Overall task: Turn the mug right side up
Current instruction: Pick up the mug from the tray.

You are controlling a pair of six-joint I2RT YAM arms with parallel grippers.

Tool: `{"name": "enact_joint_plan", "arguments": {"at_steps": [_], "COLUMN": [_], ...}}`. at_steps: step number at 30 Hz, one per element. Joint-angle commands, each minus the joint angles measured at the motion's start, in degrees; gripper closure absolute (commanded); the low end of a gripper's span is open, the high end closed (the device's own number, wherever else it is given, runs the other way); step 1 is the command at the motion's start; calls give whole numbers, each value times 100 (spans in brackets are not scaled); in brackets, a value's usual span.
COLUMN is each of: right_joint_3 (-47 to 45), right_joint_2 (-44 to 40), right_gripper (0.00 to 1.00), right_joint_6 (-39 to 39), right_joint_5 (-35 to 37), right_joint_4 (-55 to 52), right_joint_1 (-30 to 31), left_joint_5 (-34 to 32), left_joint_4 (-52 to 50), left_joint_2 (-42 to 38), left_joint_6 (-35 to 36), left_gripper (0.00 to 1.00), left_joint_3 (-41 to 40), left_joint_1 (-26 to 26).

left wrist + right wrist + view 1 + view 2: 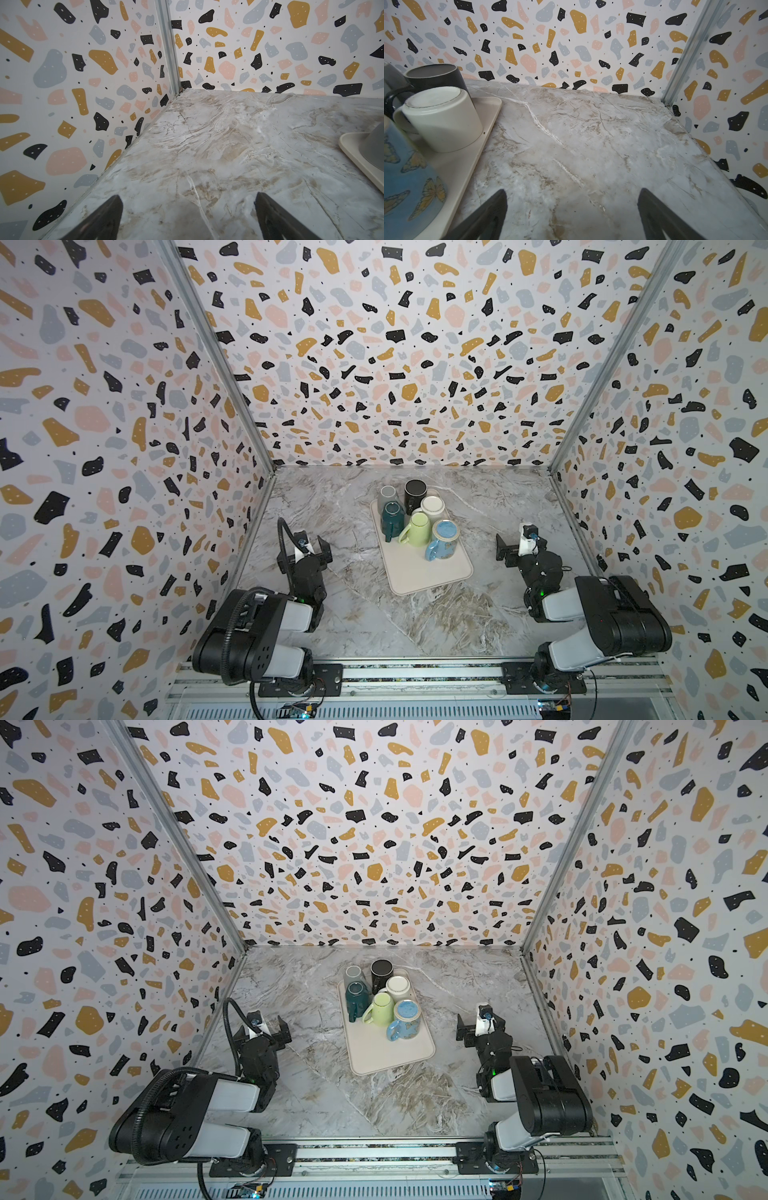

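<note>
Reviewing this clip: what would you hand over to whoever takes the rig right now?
Left gripper: open, empty, over the table beside the tray.
Right gripper: open, empty, on the tray's other side.
Mugs: six clustered at the tray's far end; cream mug and blue mug plainly base-up.
Done: nothing; no mug held.
Left: pick a mug, flip it upright, set it down.

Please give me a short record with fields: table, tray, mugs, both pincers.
table: grey-beige marbled tabletop
tray: cream rectangular tray, lying on the table between the arms
mugs: six ceramic mugs on the tray's far part: grey, black, dark teal, cream, light green, blue with butterflies
cream mug: upside down, base up
left pincer: open, empty, apart from the tray
right pincer: open, empty, apart from the tray
</note>
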Motion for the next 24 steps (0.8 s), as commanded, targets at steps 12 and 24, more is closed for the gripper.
{"name": "enact_joint_plan", "arguments": {"at_steps": [12, 24], "right_joint_3": [1240, 2809], "right_joint_2": [-2195, -2174], "right_gripper": [1, 1], "right_joint_6": [1699, 2147], "right_joint_5": [1466, 582], "right_joint_4": [-3587, -7136], "right_joint_1": [-4, 1087], "left_joint_5": [-1222, -253], "left_joint_4": [-4740, -6882], "left_joint_2": [-2118, -2426], "left_joint_6": [-1544, -2009], "left_gripper": [0, 0], "left_joint_3": [2276, 2854], "left_joint_1": [-824, -2312]}}
